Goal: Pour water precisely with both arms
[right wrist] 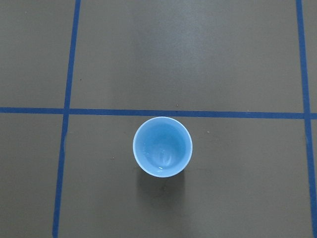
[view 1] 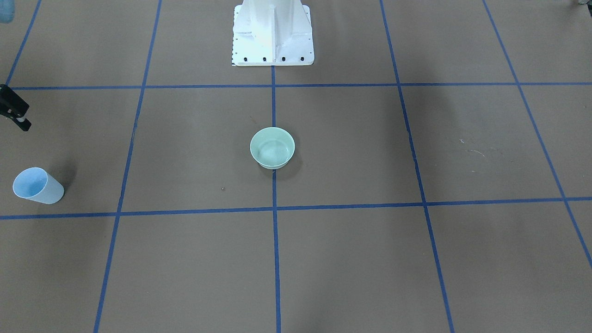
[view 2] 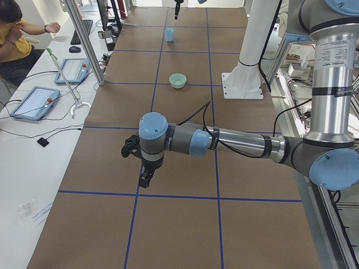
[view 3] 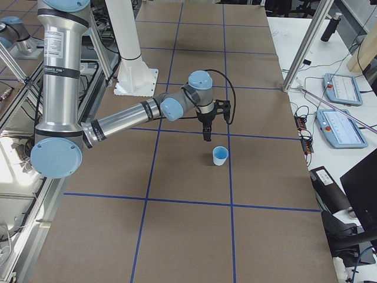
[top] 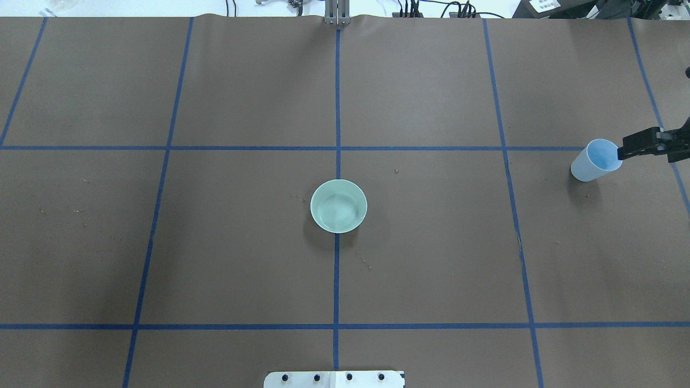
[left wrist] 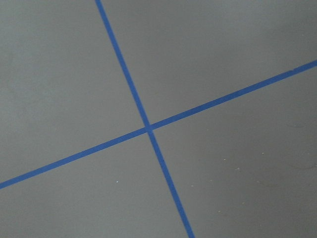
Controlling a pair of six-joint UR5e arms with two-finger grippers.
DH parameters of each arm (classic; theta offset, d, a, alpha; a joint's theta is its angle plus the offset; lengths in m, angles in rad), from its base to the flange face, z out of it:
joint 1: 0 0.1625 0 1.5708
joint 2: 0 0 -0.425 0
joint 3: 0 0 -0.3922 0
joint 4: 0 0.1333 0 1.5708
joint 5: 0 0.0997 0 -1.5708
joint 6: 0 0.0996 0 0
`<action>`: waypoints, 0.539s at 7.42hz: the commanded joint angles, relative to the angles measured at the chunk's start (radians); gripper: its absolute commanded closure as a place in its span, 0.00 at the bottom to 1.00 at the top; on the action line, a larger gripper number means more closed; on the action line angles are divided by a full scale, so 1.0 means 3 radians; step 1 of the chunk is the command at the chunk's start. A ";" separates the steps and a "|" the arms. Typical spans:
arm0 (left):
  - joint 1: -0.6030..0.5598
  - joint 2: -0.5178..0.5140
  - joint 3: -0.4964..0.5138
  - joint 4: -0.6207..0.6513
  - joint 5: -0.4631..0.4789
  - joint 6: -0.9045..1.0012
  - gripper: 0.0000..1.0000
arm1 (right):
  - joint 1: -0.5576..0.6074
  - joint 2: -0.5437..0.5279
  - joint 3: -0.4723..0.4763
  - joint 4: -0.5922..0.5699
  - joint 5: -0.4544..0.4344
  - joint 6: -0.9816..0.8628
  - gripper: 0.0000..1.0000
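A pale blue cup (top: 594, 160) stands upright near the table's right end; it also shows in the front-facing view (view 1: 37, 186). In the right wrist view the cup (right wrist: 162, 146) sits straight below, with faint glints of water (right wrist: 161, 157) at its bottom. My right gripper (top: 622, 152) hangs above the table just beside the cup, empty, its fingers wide open. A mint green bowl (top: 338, 206) sits at the table's centre. My left gripper (view 2: 143, 180) hovers over the table's left end, far from both. I cannot tell whether it is open or shut.
The white pedestal (view 1: 273, 37) stands at the robot's side of the table. Blue tape lines (left wrist: 147, 128) grid the brown table. Metal posts (view 2: 84, 39), tablets and a seated person line the operators' side.
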 commanded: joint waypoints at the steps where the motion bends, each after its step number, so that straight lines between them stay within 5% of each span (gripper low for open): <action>1: -0.0053 0.0017 0.0036 -0.0009 0.0002 0.0033 0.00 | -0.0614 0.0008 0.0118 0.0000 -0.0794 0.0842 0.00; 4: -0.0053 0.0064 0.0021 -0.0014 -0.0013 0.0023 0.00 | -0.1270 -0.0053 0.0108 -0.0020 -0.2000 0.1718 0.00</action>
